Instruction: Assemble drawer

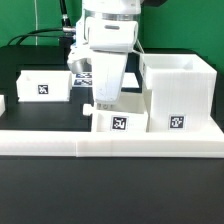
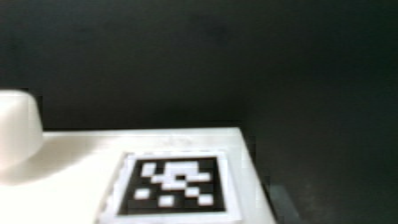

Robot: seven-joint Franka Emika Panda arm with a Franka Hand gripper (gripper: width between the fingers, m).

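The large white cube housing [image 1: 180,95] stands at the exterior view's right, with a marker on its front. A small white tray box [image 1: 118,120] with a marker and a side knob [image 1: 88,110] lies against the housing's left side, behind the border bar. My gripper [image 1: 106,98] is lowered straight onto this tray, and its fingertips show above the tray's front rim. In the wrist view the tray's marked white face [image 2: 175,183] fills the near field, with a rounded white part [image 2: 15,130] beside it. A second tray box [image 1: 45,85] sits at the exterior view's left.
A long low white border bar [image 1: 110,145] runs across the front. A flat marker tag [image 1: 84,74] lies on the black table behind the arm. A small white piece [image 1: 2,103] shows at the exterior view's left edge. Cables hang at the back.
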